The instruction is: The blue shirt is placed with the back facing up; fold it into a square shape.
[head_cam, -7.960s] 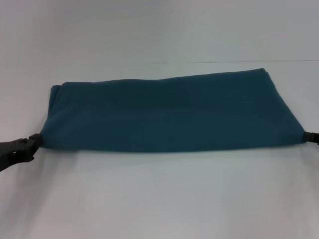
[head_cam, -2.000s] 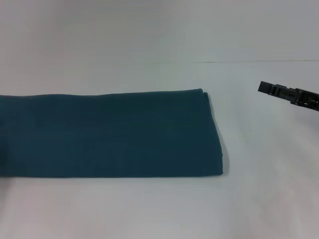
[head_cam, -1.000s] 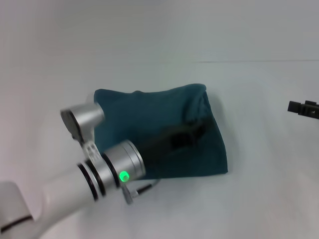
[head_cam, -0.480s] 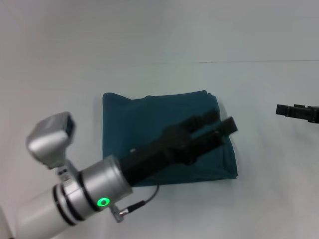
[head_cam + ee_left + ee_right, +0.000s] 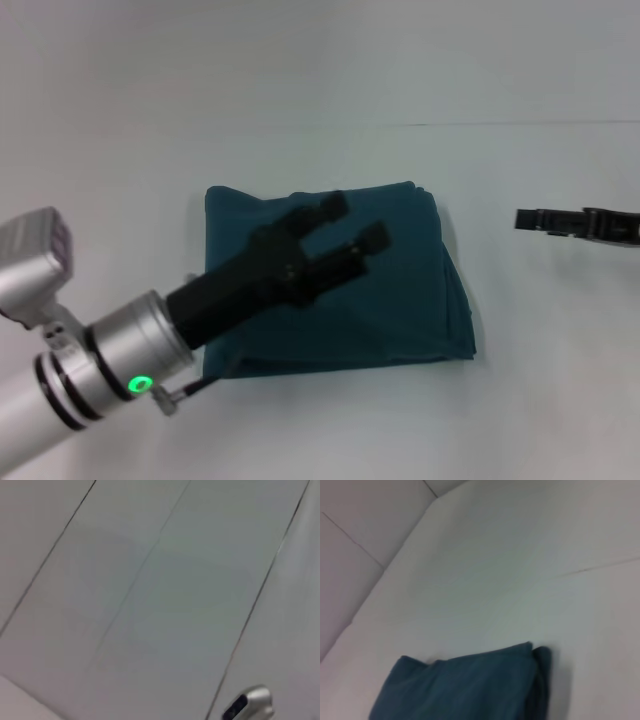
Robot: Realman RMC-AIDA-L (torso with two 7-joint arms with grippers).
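Observation:
The blue shirt [image 5: 405,300] lies on the white table as a folded, roughly square bundle with layered edges along its right side. In the right wrist view the blue shirt [image 5: 470,685] shows as a folded corner. My left gripper [image 5: 354,220] hovers over the shirt's upper middle, fingers spread open and holding nothing. The right gripper [image 5: 528,220] stays off to the right of the shirt, apart from it; only its black tip shows.
The white table [image 5: 320,100] stretches around the shirt, with a thin seam line across its far part. The left wrist view shows only pale panels and a metal fitting [image 5: 248,705].
My left arm carried the shirt's left end over onto the right half, then let go and drew back leftward with open fingers. The right gripper edged slightly inward.

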